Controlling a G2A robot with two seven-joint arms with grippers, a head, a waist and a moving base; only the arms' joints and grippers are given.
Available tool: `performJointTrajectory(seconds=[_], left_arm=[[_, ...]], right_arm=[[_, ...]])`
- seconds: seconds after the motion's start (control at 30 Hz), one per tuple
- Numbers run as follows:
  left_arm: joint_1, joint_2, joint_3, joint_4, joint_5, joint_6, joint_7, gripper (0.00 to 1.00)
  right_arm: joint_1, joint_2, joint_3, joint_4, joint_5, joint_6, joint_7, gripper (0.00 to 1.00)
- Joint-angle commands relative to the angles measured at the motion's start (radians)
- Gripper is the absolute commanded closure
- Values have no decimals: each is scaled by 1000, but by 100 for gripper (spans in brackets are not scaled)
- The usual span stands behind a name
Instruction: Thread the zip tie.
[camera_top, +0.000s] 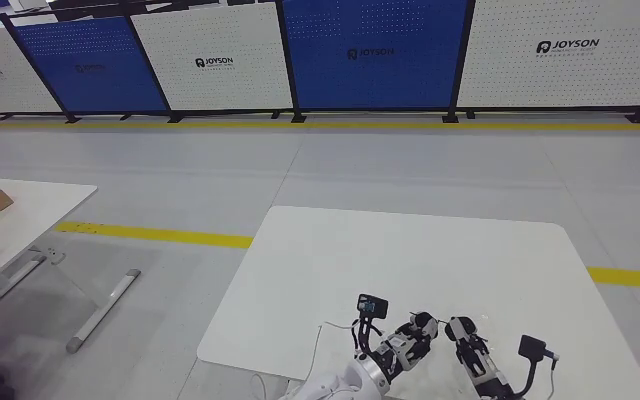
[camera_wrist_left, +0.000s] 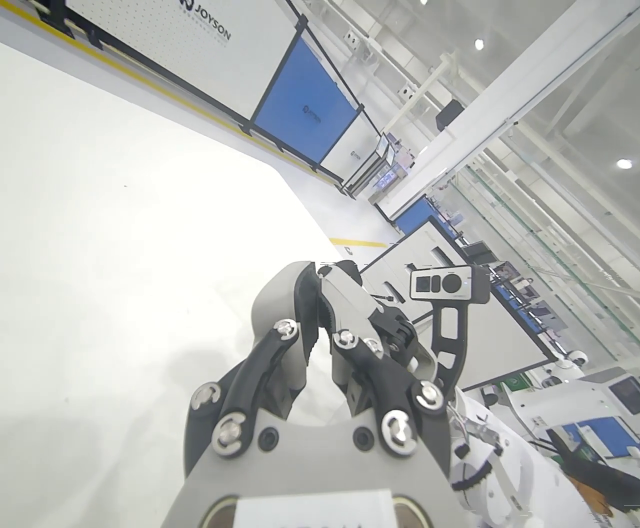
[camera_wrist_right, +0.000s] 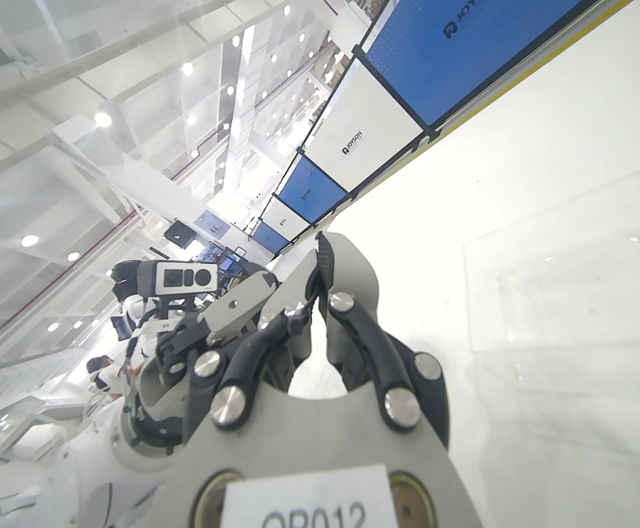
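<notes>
Above the near edge of the table (camera_top: 400, 250), where the two grippers are sitting tip to tip, I cannot tell where the zip tie is lying; if it is being held, the pads are hiding it. For the same reason its heading and long axis are not reading clearly.

Judging from the task, the tie is going to handle as a light, thin, springy strap. It is stiff enough to hold a line over a short span, whippy over a long one, and smooth enough to slip in a loose pinch. One gripper should be taking it just behind the head and the other a short way back from the tail tip. That way only a short free length is wagging, with the long axis running from one gripper across to the other and the tail pointing into the head's slot.

The left gripper (camera_wrist_left: 316, 295) is pinching narrow, its ridged pads pressing together at the tips with no gap showing. The right gripper (camera_wrist_right: 320, 272) is doing the same, its fingers closing to a point. They are sitting just beside each other, well above the table, the right arm's wrist camera (camera_wrist_left: 442, 285) standing just behind the left fingers.

Farther out, a clear tray (camera_wrist_right: 550, 280) is lying flat on the table beyond the right gripper.
</notes>
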Motion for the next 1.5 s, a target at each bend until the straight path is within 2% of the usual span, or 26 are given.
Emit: performJointTrajectory(seconds=[0.0,0.1,0.2,0.57,0.63,0.83,0.97,1.33,1.43,1.47], left_arm=[[-1,-1,3,2,4,8,3,100],[-4,-2,7,6,3,15,-9,100],[-6,-2,7,3,-20,0,-38,100],[-4,-3,10,4,32,41,-6,100],[-6,-4,12,4,39,41,-2,87],[-5,-5,17,7,61,44,13,82],[-5,-6,17,8,63,46,12,85],[-9,-8,15,16,59,43,12,82],[-9,-9,14,16,58,44,14,84],[-9,-9,14,16,58,44,16,88]], right_arm=[[-2,2,0,-3,-3,0,-2,100],[-4,5,-1,-5,-4,0,-3,100],[-3,8,-2,-5,1,0,-3,100],[-2,17,-5,-2,11,0,-9,100],[-2,19,-6,-1,9,0,-13,100],[-2,22,-9,-1,5,0,-21,100],[-2,24,-11,-1,3,0,-25,100],[-10,30,-20,-13,-20,0,-36,100],[-11,31,-22,-14,-22,0,-41,100],[-11,32,-22,-14,-23,0,-43,100]])
